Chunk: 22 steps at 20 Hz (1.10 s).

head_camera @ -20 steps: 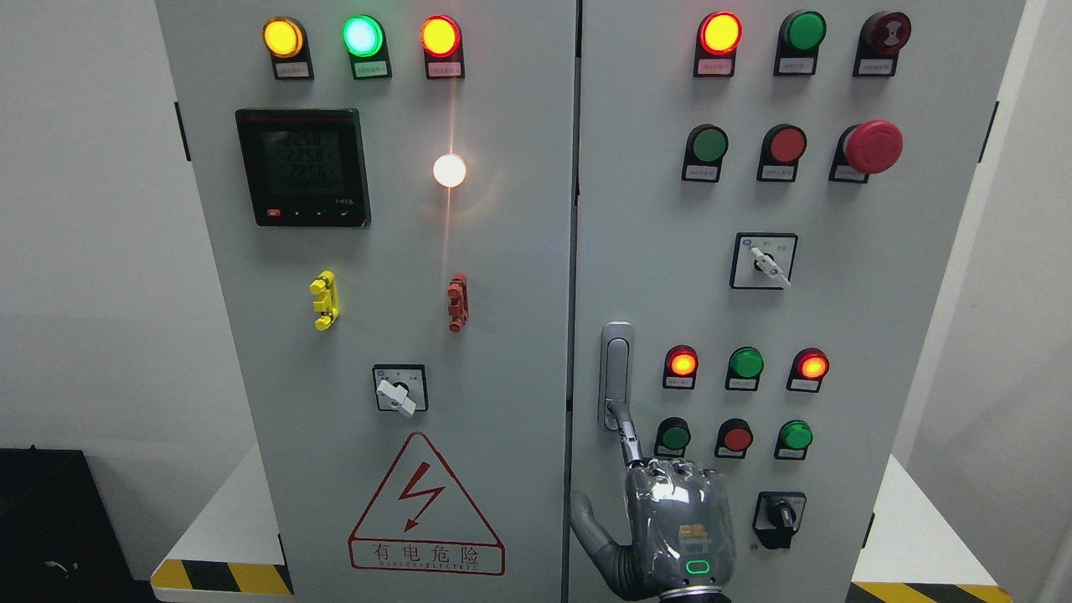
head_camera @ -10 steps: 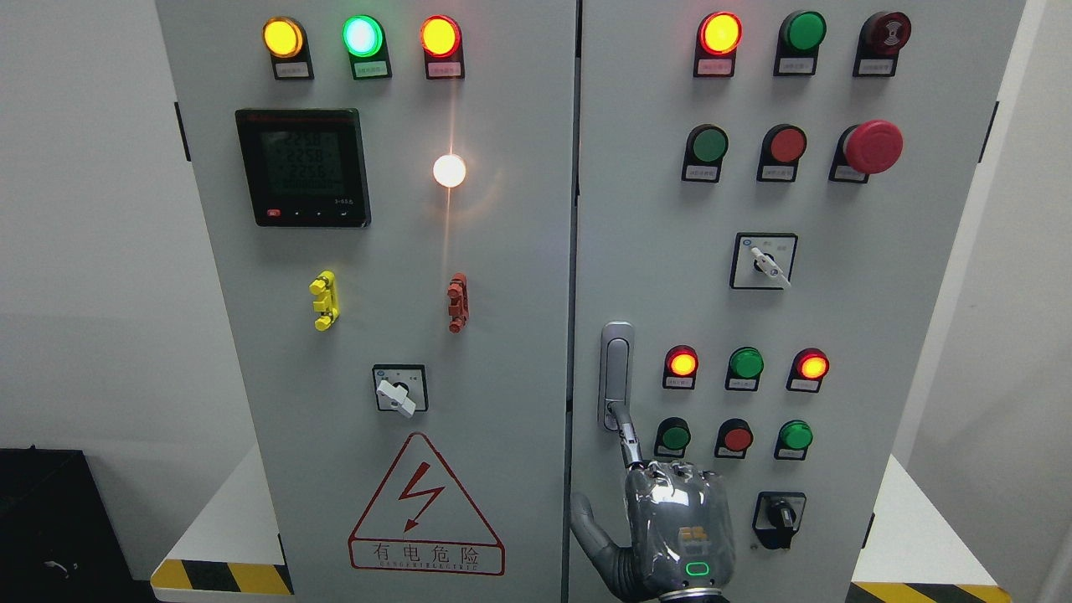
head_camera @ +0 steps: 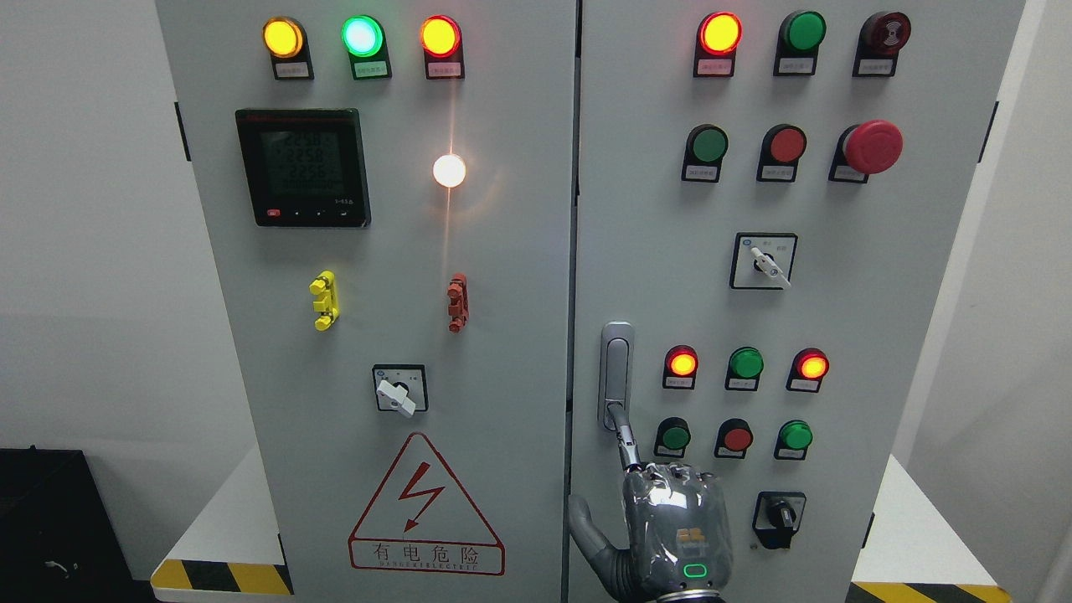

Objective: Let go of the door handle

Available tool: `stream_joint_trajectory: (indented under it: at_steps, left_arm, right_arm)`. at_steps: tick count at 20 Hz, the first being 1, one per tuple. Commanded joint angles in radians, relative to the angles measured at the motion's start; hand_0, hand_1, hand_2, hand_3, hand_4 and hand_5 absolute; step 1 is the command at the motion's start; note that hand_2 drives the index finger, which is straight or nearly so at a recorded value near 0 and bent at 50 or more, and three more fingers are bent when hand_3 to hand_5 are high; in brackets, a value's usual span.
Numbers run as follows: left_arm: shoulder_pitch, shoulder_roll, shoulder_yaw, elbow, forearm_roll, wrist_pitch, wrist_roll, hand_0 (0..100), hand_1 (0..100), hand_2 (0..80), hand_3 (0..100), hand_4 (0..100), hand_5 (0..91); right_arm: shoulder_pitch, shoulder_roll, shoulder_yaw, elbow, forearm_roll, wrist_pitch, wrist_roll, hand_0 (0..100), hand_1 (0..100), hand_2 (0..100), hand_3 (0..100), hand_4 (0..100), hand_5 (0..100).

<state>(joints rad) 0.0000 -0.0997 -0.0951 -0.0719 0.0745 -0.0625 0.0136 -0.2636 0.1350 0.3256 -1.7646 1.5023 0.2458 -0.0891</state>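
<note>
The silver door handle [head_camera: 616, 373] stands upright at the left edge of the right cabinet door [head_camera: 879, 293]. My right hand [head_camera: 677, 528] comes up from the bottom edge just below it, its back toward the camera. Its index finger [head_camera: 626, 440] is stretched up and its tip touches the handle's lower end. The other fingers are curled at the knuckles and the thumb [head_camera: 586, 528] sticks out to the left. The hand holds nothing. The left arm is out of view.
Lit and unlit push buttons [head_camera: 737, 437] and a black rotary switch [head_camera: 779, 515] sit right of the hand. A red emergency stop [head_camera: 873, 146] is above. The left door [head_camera: 377, 293] carries a meter, a selector switch and a warning triangle.
My right hand has sunk very slightly and shifted a touch left. The index fingertip stays at the handle's lower end. The doors and the handle have not moved.
</note>
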Motion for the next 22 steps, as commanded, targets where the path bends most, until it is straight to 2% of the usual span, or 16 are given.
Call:
stream_joint_trajectory:
  at_steps: [1, 22]
  left_arm:
    - [0.017, 0.000, 0.000, 0.000, -0.001, 0.000, 0.000, 12, 56, 0.0, 0, 0, 0.0]
    - [0.017, 0.000, 0.000, 0.000, -0.001, 0.000, 0.000, 12, 56, 0.0, 0, 0, 0.0]
  right_arm:
    - [0.000, 0.000, -0.003, 0.010, -0.001, 0.000, 0.005, 38, 28, 12, 100, 100, 100]
    - [0.000, 0.000, -0.006, 0.014, 0.001, 0.003, 0.006, 38, 28, 14, 100, 100, 100]
